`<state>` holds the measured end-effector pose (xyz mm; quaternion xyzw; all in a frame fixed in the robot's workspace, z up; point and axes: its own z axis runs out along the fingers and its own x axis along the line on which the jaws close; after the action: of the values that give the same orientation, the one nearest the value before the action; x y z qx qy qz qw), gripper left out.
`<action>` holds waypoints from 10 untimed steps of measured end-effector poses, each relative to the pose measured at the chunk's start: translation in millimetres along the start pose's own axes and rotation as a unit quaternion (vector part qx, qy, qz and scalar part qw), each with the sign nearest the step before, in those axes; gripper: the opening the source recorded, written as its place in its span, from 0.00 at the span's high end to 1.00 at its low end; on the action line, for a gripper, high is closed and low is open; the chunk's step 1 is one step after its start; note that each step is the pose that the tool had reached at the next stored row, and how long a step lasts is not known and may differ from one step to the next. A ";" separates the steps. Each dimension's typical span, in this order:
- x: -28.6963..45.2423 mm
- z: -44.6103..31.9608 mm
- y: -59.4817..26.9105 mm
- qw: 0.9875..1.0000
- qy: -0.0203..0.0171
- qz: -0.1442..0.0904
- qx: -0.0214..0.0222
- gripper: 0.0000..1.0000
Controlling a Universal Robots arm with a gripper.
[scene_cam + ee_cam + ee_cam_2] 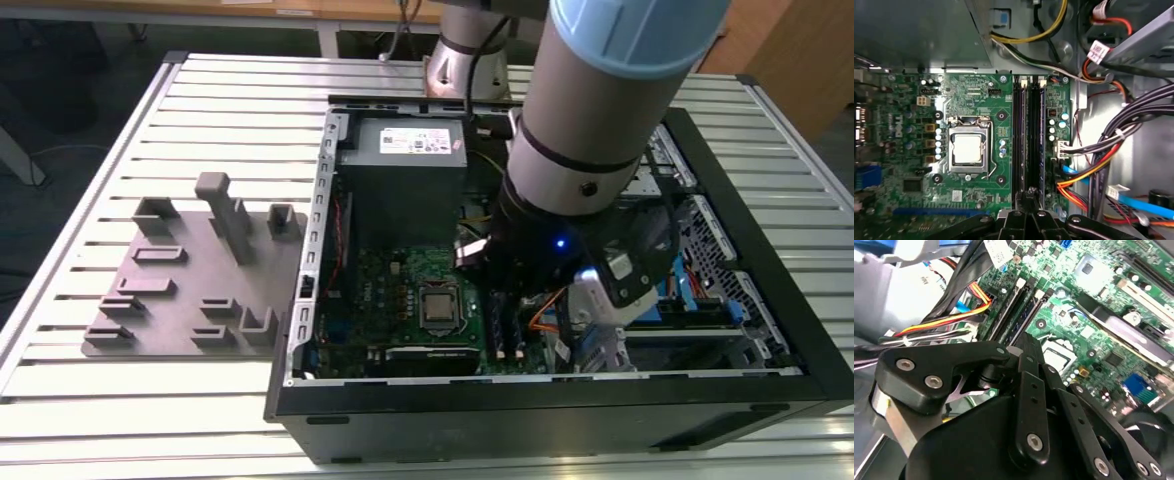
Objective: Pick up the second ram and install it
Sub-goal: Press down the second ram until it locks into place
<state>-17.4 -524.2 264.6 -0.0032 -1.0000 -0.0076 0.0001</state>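
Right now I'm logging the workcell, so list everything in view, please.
Computer case: one, black, open, on the slatted table.
Table: one, white slats.
Holder plate: one, grey with grey blocks, at the exterior view's left of the case.
Motherboard: one, green, inside the case.
CPU socket: one, silver, mid-board.
Memory slots: black, beside the socket; whether the second ram sits there I cannot tell.
Power supply: one, grey.
Cables: several, mixed colours.
Gripper: black, over the slots.

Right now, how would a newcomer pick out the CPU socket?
Look inside the open computer case on the slatted table, at the green motherboard. The CPU socket is the square metal frame holding a silvery plate, beside two long black memory slots; unlike them, it is square and shiny.
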 end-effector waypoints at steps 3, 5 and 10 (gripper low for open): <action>0.0 -8.6 0.1 1.000 0.000 0.000 0.000 0.89; 0.0 -14.1 0.2 1.000 0.000 0.000 0.000 0.89; 0.0 -19.6 0.3 1.000 0.000 0.000 -0.001 0.89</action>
<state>-17.4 -524.1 284.1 -0.0032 -1.0000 -0.0083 0.0001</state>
